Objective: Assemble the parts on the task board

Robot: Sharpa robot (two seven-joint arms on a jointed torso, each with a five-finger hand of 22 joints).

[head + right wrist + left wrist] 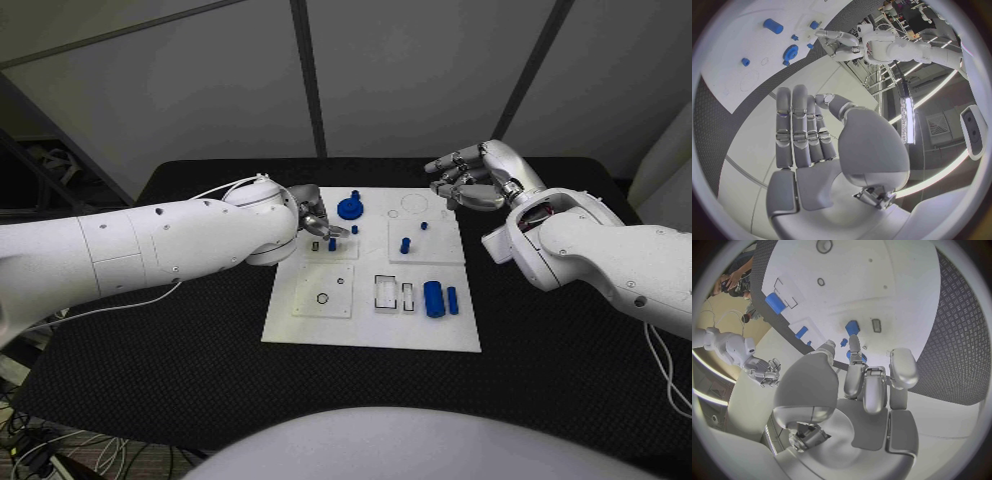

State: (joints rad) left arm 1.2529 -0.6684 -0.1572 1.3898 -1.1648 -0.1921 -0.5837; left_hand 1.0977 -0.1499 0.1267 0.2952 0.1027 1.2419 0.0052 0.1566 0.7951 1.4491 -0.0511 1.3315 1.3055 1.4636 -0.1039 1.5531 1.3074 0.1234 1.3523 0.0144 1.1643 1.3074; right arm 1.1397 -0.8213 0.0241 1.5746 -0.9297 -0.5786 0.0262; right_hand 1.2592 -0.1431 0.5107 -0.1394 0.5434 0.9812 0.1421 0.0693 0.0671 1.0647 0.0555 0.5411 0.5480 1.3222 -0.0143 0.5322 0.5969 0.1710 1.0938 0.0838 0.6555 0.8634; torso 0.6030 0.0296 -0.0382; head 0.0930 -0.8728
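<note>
Item: small blue peg (333, 243), upright on the upper left tile of the task board (372, 335), under the fingertips of the left hand (312, 226). From the head view the fingers are bunched over the peg; the left wrist view shows fingertips (854, 347) close on a blue piece (852, 327), but whether they actually pinch it I cannot tell.

Neighbouring parts: a blue gear-shaped piece (351, 209) just beyond the left hand; a second short peg (405, 244) on the tile to the right; a thick blue cylinder (434, 299) and a thinner blue bar (453, 300) lying side by side near the board's right edge; empty rectangular slots (385, 292) beside them.

Right hand (473, 177): held off the far right corner of the board, above the table (173, 370), fingers loosely curled, holding nothing.

Risks, as I judge them:
- The peg is small and shows just below the fingertips in the head view; a slightly off-centre closure could tip it or push it out of its seat.
- The gear sits near the left hand's knuckles; a sideways wrist move could nudge it.
- If the board is not fastened, pressing down at one tile might shift it, and the loose cylinder could roll.
- The right hand stands well apart, so nothing steadies the board.
</note>
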